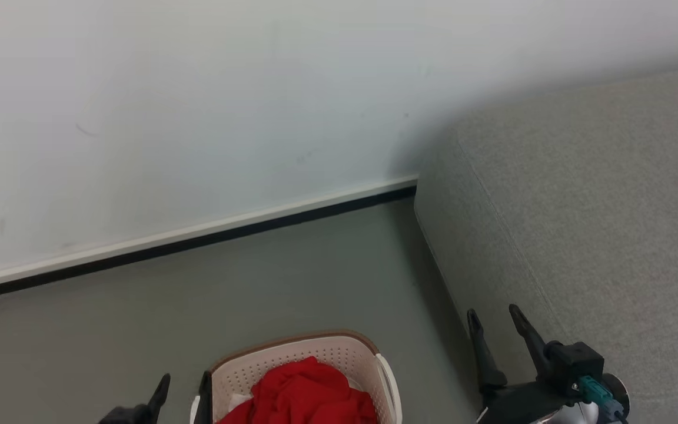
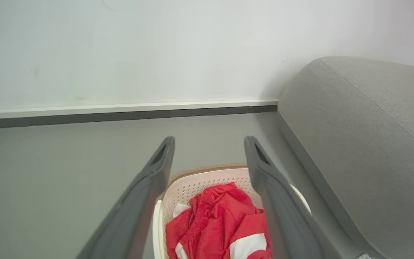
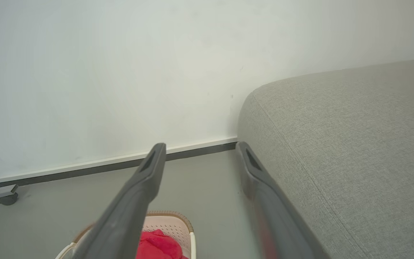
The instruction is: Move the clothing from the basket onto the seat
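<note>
Left: the left gripper (image 2: 210, 144) hangs above the floor with its two long dark fingers spread wide and nothing between them. In the left wrist view it points mostly forward, with, low in the view between its fingers, the oval, cream-white perforated plastic basket (image 1: 339, 353) with a brown woven-look rim.

Centre: the soft red fabric clothing (image 1: 306, 391), with white panels showing in the left wrist view, lies heaped inside the basket. The basket stands on the grey floor (image 1: 315, 265), near the foot of the sofa.

Right: the right gripper (image 1: 493, 313) is likewise parted and empty, and is raised between the basket and the large light-grey upholstered seat (image 1: 598, 224). No garment lies on the part of the seat in view.

Step in hand: judged to be the opening approach, before any grasp.

Next move: it calls for one gripper to descend into the basket, close on a fold of the heap, lift it clear of the rim and carry it rightward over the cushion edge.

Surroundings: a pale wall (image 1: 198, 118) with a white-and-black skirting board (image 1: 198, 235), and a small dark castor (image 3: 7, 198) at the far left of the right wrist view.

Obstacles: the basket's rim and side handle may snag trailing cloth. The seat's side stands higher than the basket, so the load must rise well before it crosses.
</note>
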{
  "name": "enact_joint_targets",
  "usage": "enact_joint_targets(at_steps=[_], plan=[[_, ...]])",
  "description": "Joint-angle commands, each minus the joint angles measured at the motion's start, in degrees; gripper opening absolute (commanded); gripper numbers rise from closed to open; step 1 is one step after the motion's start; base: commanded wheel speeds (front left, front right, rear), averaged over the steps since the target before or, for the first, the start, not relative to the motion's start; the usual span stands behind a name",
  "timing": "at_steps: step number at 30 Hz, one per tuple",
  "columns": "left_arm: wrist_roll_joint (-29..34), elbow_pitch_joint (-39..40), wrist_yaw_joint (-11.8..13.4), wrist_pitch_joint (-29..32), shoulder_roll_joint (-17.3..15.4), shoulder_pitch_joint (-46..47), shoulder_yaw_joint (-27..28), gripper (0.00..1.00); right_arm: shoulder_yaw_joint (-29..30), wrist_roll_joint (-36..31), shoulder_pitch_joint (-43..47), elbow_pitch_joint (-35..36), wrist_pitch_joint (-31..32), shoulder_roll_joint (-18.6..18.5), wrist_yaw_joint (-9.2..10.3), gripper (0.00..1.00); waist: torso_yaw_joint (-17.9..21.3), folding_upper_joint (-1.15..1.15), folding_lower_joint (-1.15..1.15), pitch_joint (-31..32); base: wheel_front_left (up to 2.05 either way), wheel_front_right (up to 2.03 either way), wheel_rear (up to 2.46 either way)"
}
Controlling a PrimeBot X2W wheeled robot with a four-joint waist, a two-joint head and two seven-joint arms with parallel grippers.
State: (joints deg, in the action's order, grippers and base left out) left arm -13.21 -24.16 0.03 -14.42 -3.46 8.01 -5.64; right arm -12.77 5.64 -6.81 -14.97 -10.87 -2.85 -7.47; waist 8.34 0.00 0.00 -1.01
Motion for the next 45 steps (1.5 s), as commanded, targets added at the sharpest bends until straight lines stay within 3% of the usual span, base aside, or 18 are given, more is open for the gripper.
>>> enact_joint_targets(at_steps=[1, 3, 7, 12, 26, 35, 37, 40, 45], plan=[[1.8, -2.7, 1.0, -0.3, -0.3, 4.0, -1.0, 1.0, -0.7, -1.0, -1.5, 1.8, -0.9, 0.0, -0.04, 1.0, 6.8, 0.0, 0.0, -8.5, 0.0, 0.0, 0.0], [2.8, -5.0, 1.1, 0.2, -0.3, 6.8, -1.9, 1.0, -1.0, -0.9, -2.2, 2.8, -1.3, -0.1, -0.04, 1.0, 8.3, 0.0, 0.0, -11.2, 0.0, 0.0, 0.0], [5.7, -17.9, 3.5, 5.9, -0.2, 18.8, -5.1, 1.0, -2.0, -0.1, -4.9, 4.8, -2.9, 0.0, -0.04, 1.0, 12.5, 0.0, 0.0, -22.2, 0.0, 0.0, 0.0], [7.4, -24.1, 4.0, 8.5, -0.5, 25.4, -6.7, 1.0, -2.4, 1.2, -6.5, 5.3, -3.7, 0.0, -0.04, 1.0, 13.2, 0.0, 0.0, -27.6, 0.0, 0.0, 0.0], [9.5, -38.2, 4.5, 12.8, -1.3, 39.5, -9.9, 1.0, -4.8, 4.6, -9.3, 7.0, -4.3, 0.0, -0.04, 1.0, 15.7, 0.0, 0.0, -38.8, 0.0, 0.0, 0.0], [7.0, -43.9, 7.1, 13.9, -1.9, 44.8, -7.8, 1.0, -5.2, 7.1, -7.2, 9.8, -4.4, 0.0, -0.04, 1.0, 16.9, 0.0, 0.0, -43.0, 0.0, 0.0, 0.0], [6.7, -46.0, 9.2, 13.9, -2.8, 46.5, -7.6, 1.0, -4.6, 6.9, -5.3, 11.3, -4.4, 0.0, -0.04, 1.0, 16.6, 0.0, 0.0, -44.3, 0.0, 0.0, 0.0], [6.1, -46.9, 10.0, 14.0, -3.3, 47.0, -7.1, 1.0, -4.5, 6.9, -4.6, 11.8, -4.4, 0.0, -0.04, 1.0, 16.4, 0.0, 0.0, -44.9, 0.0, 0.0, 0.0], [3.2, -47.9, 6.2, 13.0, -1.6, 47.1, -6.7, 1.0, -4.4, 7.2, -2.8, 13.0, -4.4, 0.0, -0.03, 1.0, 15.6, 0.0, 0.0, -46.4, 0.0, 0.0, 0.0]])
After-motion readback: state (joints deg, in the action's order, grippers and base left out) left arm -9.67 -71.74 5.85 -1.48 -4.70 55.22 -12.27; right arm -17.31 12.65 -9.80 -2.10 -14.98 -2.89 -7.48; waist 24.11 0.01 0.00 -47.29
